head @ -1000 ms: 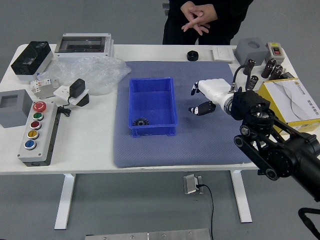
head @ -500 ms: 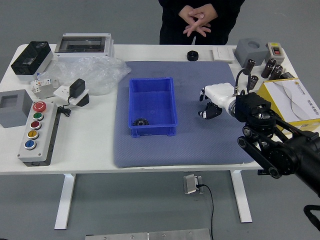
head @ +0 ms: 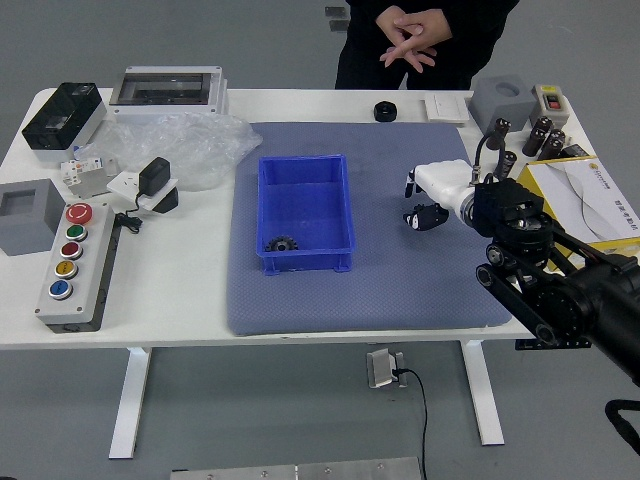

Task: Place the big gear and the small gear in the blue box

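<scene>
Robot's right hand (head: 444, 184) hovers, thumb parted, apparently empty | lone visible gear (head: 281, 243) sits inside blue box (head: 348, 205), between 8 and 9 o'clock from it | person's hands (head: 412, 38) clasped

Bright, even light, soft shadows, slight glare on plastic bag (head: 185, 145).

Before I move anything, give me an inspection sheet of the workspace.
Surface: mat on white table.
Job's things: one gear in blue box's near-left corner; second gear not seen.
Clutter: plastic bag, button panel left; yellow box right; black disc far side.
Grippers: right hand over mat, load unclear; left hand not in view.
Cables: one hangs below table, one loops at right wrist.
Surroundings: person at far side, hands together, off the table.
</scene>
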### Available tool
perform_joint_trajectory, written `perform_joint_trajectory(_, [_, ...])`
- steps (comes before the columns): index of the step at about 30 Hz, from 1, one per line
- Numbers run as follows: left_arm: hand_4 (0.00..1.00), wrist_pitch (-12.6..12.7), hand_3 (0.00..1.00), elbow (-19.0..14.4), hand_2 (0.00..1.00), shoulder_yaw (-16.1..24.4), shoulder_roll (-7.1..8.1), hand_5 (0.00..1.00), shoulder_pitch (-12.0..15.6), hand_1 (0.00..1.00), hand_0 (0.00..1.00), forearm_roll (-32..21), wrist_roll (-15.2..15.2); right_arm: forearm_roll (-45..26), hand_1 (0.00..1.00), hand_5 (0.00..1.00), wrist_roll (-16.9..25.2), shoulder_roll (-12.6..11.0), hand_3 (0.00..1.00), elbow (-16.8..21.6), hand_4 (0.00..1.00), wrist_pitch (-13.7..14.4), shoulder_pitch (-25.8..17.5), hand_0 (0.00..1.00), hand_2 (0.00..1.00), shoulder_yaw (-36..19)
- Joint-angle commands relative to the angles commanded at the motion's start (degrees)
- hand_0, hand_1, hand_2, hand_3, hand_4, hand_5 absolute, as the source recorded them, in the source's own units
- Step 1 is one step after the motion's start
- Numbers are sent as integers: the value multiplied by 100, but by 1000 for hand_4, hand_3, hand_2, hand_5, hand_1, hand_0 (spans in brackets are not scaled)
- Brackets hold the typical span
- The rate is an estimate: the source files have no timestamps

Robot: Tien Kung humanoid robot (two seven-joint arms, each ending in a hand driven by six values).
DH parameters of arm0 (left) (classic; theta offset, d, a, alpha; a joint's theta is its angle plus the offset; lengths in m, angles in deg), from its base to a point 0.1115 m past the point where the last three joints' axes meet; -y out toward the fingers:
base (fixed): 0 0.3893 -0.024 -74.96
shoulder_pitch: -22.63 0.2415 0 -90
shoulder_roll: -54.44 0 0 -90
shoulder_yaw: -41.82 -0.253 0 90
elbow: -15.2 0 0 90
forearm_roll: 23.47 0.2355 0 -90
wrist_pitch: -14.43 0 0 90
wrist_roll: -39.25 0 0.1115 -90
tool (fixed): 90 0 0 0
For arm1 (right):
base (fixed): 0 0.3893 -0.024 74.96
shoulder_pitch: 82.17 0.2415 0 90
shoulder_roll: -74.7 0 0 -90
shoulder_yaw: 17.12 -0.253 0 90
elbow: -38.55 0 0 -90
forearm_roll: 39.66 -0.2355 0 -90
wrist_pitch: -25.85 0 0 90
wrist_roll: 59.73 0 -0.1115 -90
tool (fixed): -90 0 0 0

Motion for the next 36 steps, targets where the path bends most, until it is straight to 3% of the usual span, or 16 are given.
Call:
perform_joint_trajectory(15, [664, 2, 764, 0, 782, -17, -9, 373, -12, 788, 826, -22, 0, -52, 595, 306, 43, 149, 656, -463, 641, 54, 115, 673, 679, -67])
perform_joint_trajectory(36, [664, 4, 764, 0, 782, -38, -20, 374, -20, 788, 826, -55, 0, -79, 600, 288, 30, 276, 667, -790, 614, -4, 166, 676, 678, -29])
